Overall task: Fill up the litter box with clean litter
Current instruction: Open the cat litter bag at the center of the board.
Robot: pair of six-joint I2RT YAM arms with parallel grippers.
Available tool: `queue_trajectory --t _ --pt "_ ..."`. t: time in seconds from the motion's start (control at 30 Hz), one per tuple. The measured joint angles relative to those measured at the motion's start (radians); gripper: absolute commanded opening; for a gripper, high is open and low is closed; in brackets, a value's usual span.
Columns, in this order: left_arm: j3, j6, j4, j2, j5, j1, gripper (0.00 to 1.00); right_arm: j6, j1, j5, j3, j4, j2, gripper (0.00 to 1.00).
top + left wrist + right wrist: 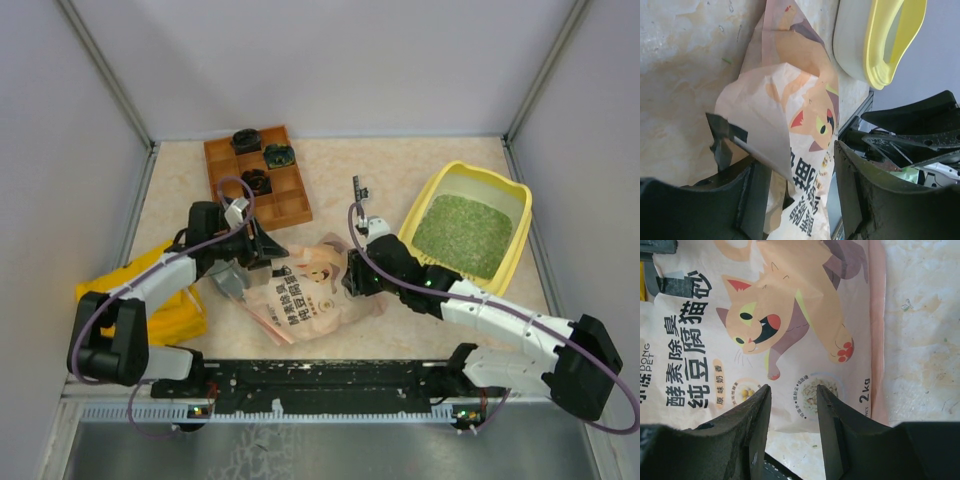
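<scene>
Top external: litter box [413, 222] beside right gripper [352, 272] holds green litter [462, 235]. Pouch [310, 295] lies flat between it and left gripper [268, 252], both spread, empty. Looks nearly done.

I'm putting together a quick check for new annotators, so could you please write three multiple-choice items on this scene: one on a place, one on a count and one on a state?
1. Where on the table does the litter box stand?
A. far right
B. near left
C. dead centre

2. How many dark items sit in the wooden tray?
A. one
B. three
C. six

3. What state is the litter box in?
A. empty
B. overturned
C. holding green litter

Answers:
1 A, its yellow rim lies at the far right in the top view.
2 B, three dark items sit in separate compartments.
3 C, green granules lie inside it.
</scene>
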Motion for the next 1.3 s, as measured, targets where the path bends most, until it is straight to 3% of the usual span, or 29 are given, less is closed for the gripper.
queue_trajectory --t 0.23,0.33,0.37,0.6,1.03,1.1,1.2,1.3 --pt "0.05 -0.013 -0.006 0.047 -0.009 -0.033 0.21 0.031 0.0 0.022 -0.013 0.041 0.0 0.42" --pt "0.076 -0.037 0.001 0.045 0.011 -0.037 0.01 0.033 0.0 0.026 -0.021 0.047 -0.001 0.41" --pt "0.077 -0.055 0.011 0.04 0.023 -0.037 0.0 0.033 0.0 0.028 -0.027 0.051 -0.002 0.4" --pt "-0.035 -0.288 0.312 0.008 0.134 -0.037 0.0 0.048 0.0 0.061 -0.066 0.074 -0.04 0.4" --pt "-0.071 -0.513 0.579 0.014 0.182 -0.026 0.0 0.141 0.01 0.064 -0.187 0.11 -0.023 0.38" --pt "-0.069 -0.528 0.596 0.023 0.187 -0.025 0.09 0.155 0.013 0.069 -0.193 0.114 -0.023 0.38" --pt "-0.064 -0.518 0.587 0.031 0.19 -0.024 0.32 0.163 0.013 0.077 -0.193 0.113 -0.023 0.38" --pt "-0.016 -0.434 0.473 0.03 0.191 -0.023 0.49 0.163 0.013 0.082 -0.194 0.113 -0.023 0.38"
